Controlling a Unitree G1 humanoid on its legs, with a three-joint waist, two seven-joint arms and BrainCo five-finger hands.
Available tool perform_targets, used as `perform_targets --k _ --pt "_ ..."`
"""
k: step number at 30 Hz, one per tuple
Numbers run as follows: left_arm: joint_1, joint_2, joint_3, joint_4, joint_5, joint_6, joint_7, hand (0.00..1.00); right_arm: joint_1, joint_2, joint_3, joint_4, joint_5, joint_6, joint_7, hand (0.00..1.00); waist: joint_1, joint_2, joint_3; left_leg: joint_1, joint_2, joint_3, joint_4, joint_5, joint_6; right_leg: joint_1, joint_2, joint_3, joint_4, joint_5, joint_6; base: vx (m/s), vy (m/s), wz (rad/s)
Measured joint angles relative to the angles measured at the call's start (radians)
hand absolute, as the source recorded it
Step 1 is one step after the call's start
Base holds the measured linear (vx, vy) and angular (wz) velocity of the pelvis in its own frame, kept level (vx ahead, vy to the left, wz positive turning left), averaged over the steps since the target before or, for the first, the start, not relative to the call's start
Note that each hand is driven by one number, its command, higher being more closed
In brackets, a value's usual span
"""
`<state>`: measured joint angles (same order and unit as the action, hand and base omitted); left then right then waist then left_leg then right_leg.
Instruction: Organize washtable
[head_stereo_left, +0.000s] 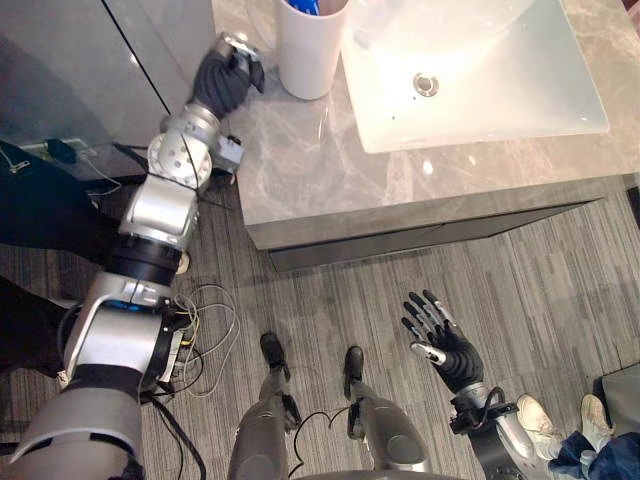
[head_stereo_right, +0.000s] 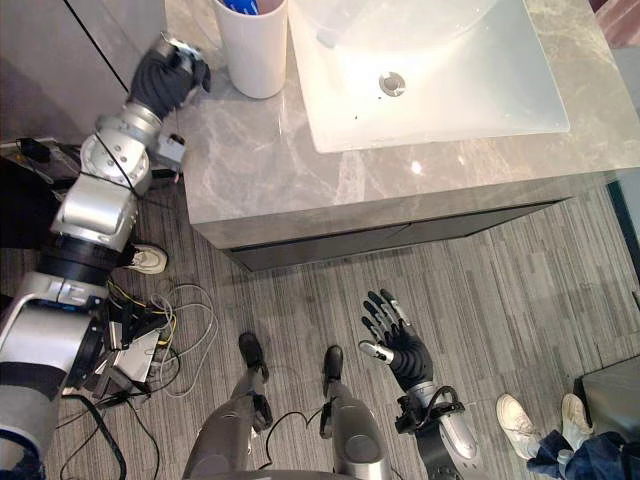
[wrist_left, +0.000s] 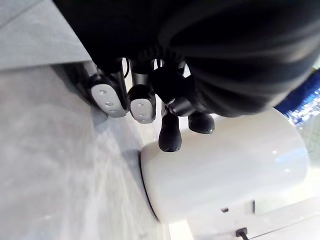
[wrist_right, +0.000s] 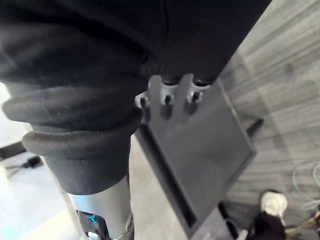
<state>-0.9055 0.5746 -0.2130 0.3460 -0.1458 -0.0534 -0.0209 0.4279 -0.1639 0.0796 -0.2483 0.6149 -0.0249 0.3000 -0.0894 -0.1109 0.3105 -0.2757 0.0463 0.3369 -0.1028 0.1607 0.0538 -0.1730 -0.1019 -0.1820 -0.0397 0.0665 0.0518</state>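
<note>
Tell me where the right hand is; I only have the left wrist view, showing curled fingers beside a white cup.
Observer: The right hand hangs low over the floor in front of the counter, fingers spread, holding nothing.
Operator: What is past the cup?
Observer: The white cup stands close beside a white sink, on the sink's left, near the counter's back-left corner.
Operator: Anyone nearby?
Observer: A person's shoes show on the floor, to the right of the right hand.

Cup (head_stereo_left: 311, 55) left of sink (head_stereo_left: 480, 75), on countertop (head_stereo_left: 300, 160)
</note>
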Motion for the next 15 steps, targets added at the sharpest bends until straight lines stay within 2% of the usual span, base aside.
perform_targets --k 4,7,8,15 --pt "0.158 -0.102 0.009 -0.131 0.000 -0.001 -0.004 1.00 0.001 0.002 -0.005 0.001 -0.002 0.000 -0.001 0.00 0.016 0.023 -0.027 0.011 -0.012 -0.021 0.000 0.000 0.000 0.020 -0.007 -0.019 0.004 -0.016 0.009 0.05 0.030 0.19" --pt "0.235 -0.162 -0.007 -0.167 0.000 -0.001 -0.044 1.00 -0.006 0.005 -0.004 0.026 -0.009 0.002 -0.001 0.00 0.033 0.059 -0.056 0.012 -0.015 -0.035 0.000 0.004 0.004 0.032 -0.009 -0.045 0.007 -0.023 0.007 0.04 0.027 0.21" --pt "0.254 -0.170 -0.015 -0.170 0.000 0.001 -0.047 1.00 -0.008 0.006 -0.004 0.031 -0.021 0.004 -0.006 0.00 0.048 0.071 -0.064 0.019 -0.015 -0.036 0.000 0.005 0.004 0.037 -0.009 -0.046 0.012 -0.026 0.006 0.03 0.028 0.06" --pt "0.302 -0.185 -0.048 -0.170 0.000 0.007 -0.068 1.00 -0.009 0.008 -0.003 0.031 -0.028 0.005 -0.016 0.00 0.047 0.087 -0.081 0.042 -0.015 -0.050 -0.001 0.004 -0.003 0.054 -0.010 -0.058 0.039 -0.056 0.005 0.00 0.014 0.05"
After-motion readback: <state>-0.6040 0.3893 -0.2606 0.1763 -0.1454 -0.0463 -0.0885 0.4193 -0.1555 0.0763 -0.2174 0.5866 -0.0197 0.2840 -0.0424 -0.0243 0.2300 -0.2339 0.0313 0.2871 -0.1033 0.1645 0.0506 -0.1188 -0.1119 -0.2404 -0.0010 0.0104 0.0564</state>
